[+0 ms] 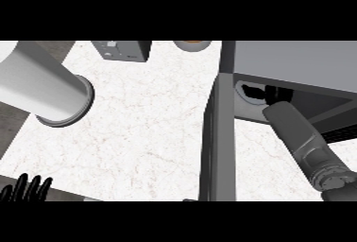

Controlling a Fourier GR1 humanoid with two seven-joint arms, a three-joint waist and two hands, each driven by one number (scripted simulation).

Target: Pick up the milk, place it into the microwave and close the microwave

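- Fingers (29, 185) of the left hand (20, 193) straight and spread, pointing up, holding nothing
- left hand sits at the lower left corner, at the counter's near edge, well apart from the microwave
- right hand (273, 96) is inside the microwave (293, 61) cavity, dark against the interior – cannot tell whether it grips anything
- right forearm (307, 142) runs from the lower right edge up and left through the microwave's opening
- microwave door (222, 142) is open, seen edge-on as a tall grey slab from the cavity's left side down to the lower edge
- milk: cannot tell where it is; not made out as a separate thing
- white patch (245, 90) inside the cavity, just left of the right hand and touching its outline – cannot tell if this is the milk or part of the microwave
- counter (140, 142) is white marble, left of the door
- large white cylinder (42, 80) with a grey-rimmed end at upper left, well apart from the microwave
- grey box with knobs (124, 49) at the top edge, partly cut off
- round rimmed object (192, 45) at the top edge just right of the box, mostly cut off
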